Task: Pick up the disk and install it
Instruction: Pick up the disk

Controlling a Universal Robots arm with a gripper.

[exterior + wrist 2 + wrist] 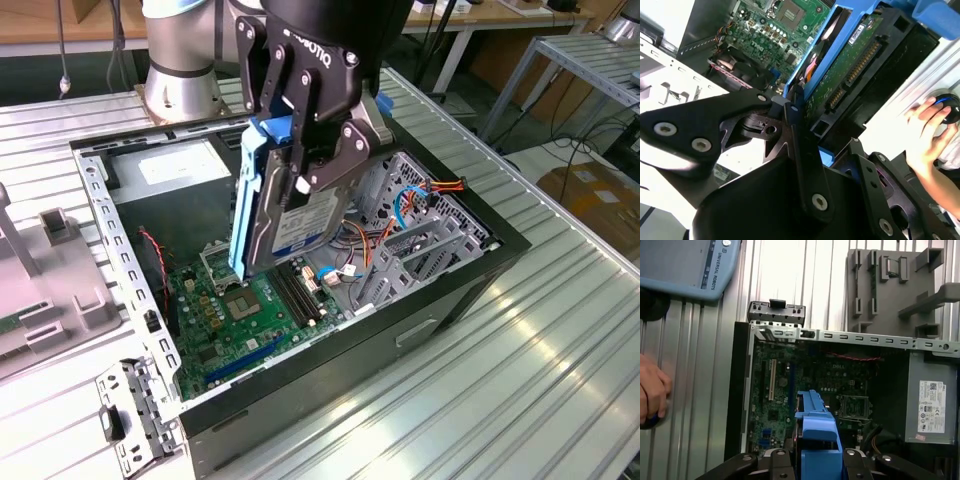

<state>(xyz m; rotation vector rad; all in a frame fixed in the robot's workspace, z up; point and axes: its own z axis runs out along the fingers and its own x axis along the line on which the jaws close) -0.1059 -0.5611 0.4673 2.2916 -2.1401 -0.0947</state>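
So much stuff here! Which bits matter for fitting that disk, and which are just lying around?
In the job: claw gripping the disk; open computer case; grey drive cage.
Lying about: grey plastic fixture; blue-grey handheld controller.

The disk, blue-railed, is seen clamped edge-on in the gripper, above the motherboard of an open case. A grey power supply is set in one corner. Outside the case, a hand and a blue-grey pendant are seen.
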